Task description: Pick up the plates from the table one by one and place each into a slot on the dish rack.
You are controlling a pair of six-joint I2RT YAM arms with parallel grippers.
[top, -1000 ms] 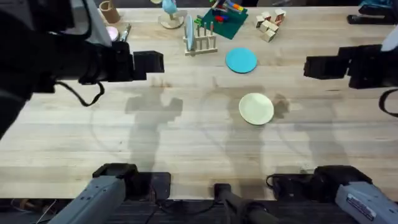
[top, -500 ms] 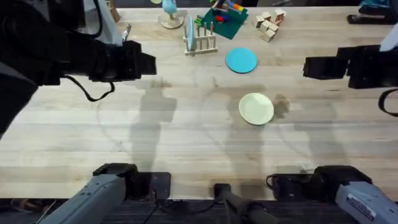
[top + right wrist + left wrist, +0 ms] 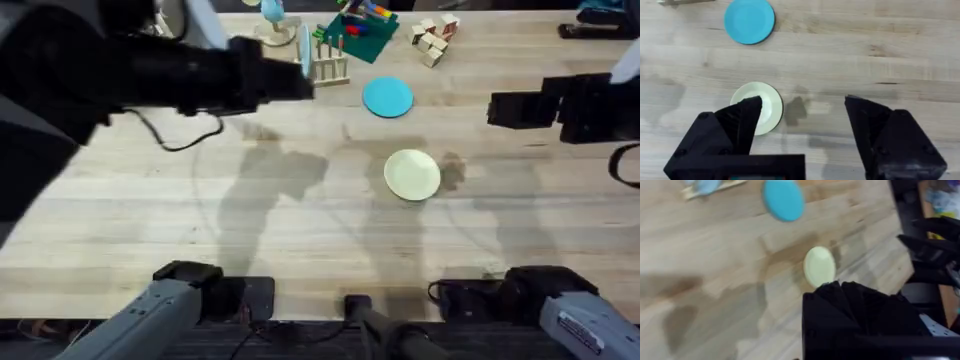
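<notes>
The left gripper (image 3: 300, 75), fingers' state unclear, hangs beside the dish rack (image 3: 325, 68) and could knock it; right gripper (image 3: 802, 120) spread empty.

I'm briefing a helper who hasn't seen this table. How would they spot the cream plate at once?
On the wooden table, look right of centre, nearer the arm bases than the dish rack. The cream-yellow plate lies flat there by itself. Its neighbour, the blue plate, is bright sky blue and lies closer to the rack.
</notes>
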